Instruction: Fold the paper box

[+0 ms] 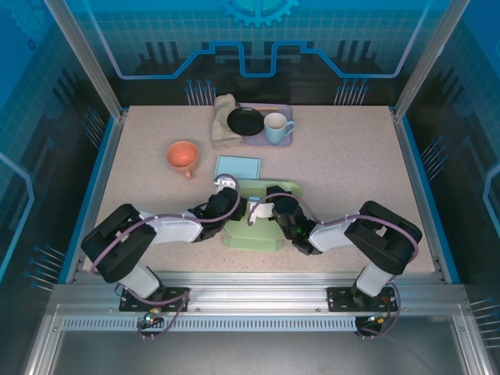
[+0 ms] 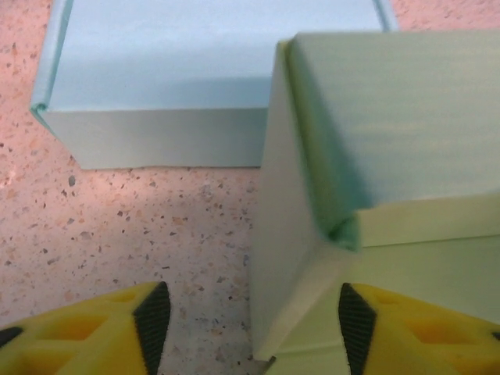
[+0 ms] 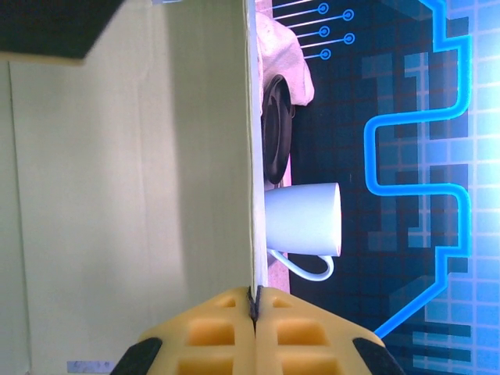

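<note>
One paper box [image 1: 255, 237], pale green card, part-formed, lies on the counter [image 1: 351, 180] towards its near edge, between the two arms and just in front of a shallow blue box [image 1: 237, 166]. Handling, by judgement: light, thin sheet stock, stiff across a panel yet ready to hinge along its creases. It is easily dented or torn at the corners, smooth-faced, and liable to slide on the counter if pushed without a second hold. It is best taken at a free panel edge or close beside a crease, with a light pinch, never across an unsupported face. In the overhead view the left fingers [image 1: 226, 199] are at the box's far left corner and the right fingers [image 1: 275, 205] over its far part. Right fingers [image 3: 254, 312]: closed together, with the thin edge of one panel of the paper box [image 3: 133, 195] pinched between the pads. That edge runs straight away from the pinch, with a white mug [image 3: 305, 219] beyond it. Left fingers [image 2: 152, 316]: apart, roughly half spread, holding nothing. The raised side wall and folded corner of the paper box [image 2: 391, 117] stand between the two pads. One pad sits over a flat flap, the other over bare counter [image 2: 117, 226]. Whether either pad touches the card cannot be told.
</note>
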`<state>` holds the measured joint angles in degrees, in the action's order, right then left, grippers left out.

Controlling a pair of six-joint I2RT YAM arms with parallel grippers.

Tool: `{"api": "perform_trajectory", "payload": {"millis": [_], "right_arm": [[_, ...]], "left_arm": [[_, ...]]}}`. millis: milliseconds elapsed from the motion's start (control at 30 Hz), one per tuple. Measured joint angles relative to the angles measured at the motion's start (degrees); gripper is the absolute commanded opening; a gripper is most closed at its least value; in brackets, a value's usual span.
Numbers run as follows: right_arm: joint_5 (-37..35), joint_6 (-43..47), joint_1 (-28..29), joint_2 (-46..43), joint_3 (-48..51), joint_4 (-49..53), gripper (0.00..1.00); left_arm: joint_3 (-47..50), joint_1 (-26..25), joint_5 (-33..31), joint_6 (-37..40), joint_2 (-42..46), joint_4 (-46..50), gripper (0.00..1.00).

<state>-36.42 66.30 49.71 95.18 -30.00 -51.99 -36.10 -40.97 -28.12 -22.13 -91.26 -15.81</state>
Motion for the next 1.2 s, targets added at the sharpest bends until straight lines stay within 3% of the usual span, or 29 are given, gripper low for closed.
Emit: {"api": "perform_trajectory", "payload": {"millis": [200, 333, 467, 667, 733, 767, 867, 1000, 1200], "right_arm": [[0.9, -1.0, 0.0, -0.8, 0.0, 1.2, 0.03], [2.0, -2.3, 0.0, -1.6, 0.0, 2.4, 0.08], [3.0, -4.2, 0.0, -3.3, -0.1, 4.8, 0.19], [5.8, -11.5, 0.1, -12.5, -0.1, 17.7, 0.30], [6.7, -16.2, 0.3, -17.7, -0.1, 22.1, 0.46], [6.8, -18.5, 0.3, -20.0, -0.2, 23.7, 0.48], [6.3, -29.9, 0.5, -27.5, -1.9, 31.6, 0.52], [3.8, -51.7, -1.2, -34.5, -8.0, 44.1, 0.53], [4.6, -81.2, -4.7, -35.6, -16.0, 60.0, 0.57]], "left_arm": [[-1.4, 0.0, -3.7, -0.3, -3.1, -0.4, 0.27], [-1.3, -0.1, -4.1, -0.3, -3.2, -2.5, 0.16], [-0.1, -0.1, -4.2, 0.6, -3.3, -5.7, 0.13], [0.8, -0.1, -5.7, 1.1, -4.2, -7.5, 0.13], [1.1, -0.1, -6.2, 1.1, -4.4, -8.1, 0.13], [1.2, -0.1, -6.4, 1.1, -4.4, -8.4, 0.13], [1.5, -0.1, -6.6, 1.1, -4.6, -9.2, 0.13], [1.8, -0.2, -6.6, 1.1, -4.7, -10.0, 0.13], [3.0, -1.9, -6.9, 0.5, -4.0, -10.7, 0.13]]}}
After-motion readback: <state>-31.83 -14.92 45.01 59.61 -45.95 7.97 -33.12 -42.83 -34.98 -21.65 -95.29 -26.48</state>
